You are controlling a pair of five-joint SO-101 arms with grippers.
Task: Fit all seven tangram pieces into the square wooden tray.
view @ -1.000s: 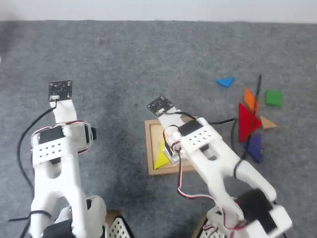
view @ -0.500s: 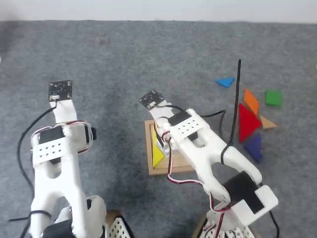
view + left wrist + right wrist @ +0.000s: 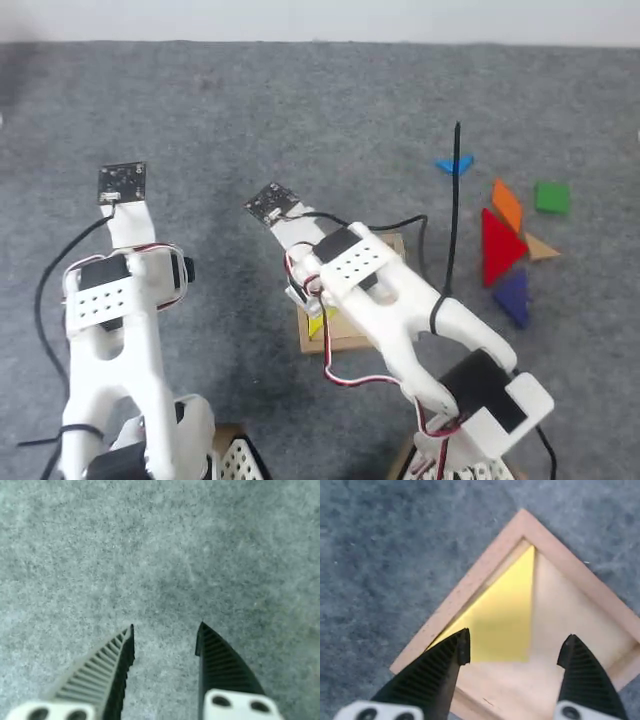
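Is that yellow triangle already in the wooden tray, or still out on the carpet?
In. The yellow triangular piece lies flat inside the square wooden tray, one edge against its raised rim.

left gripper (image 3: 166,625) hangs over the grey, carpet-textured surface (image 3: 160,545), fingers (image 3: 112,662) spread apart, grey weave visible in the gap between the tips. Both fingers are dark with ribbed inner faces and taper to points. White mounting parts with small round holes sit at their bases.
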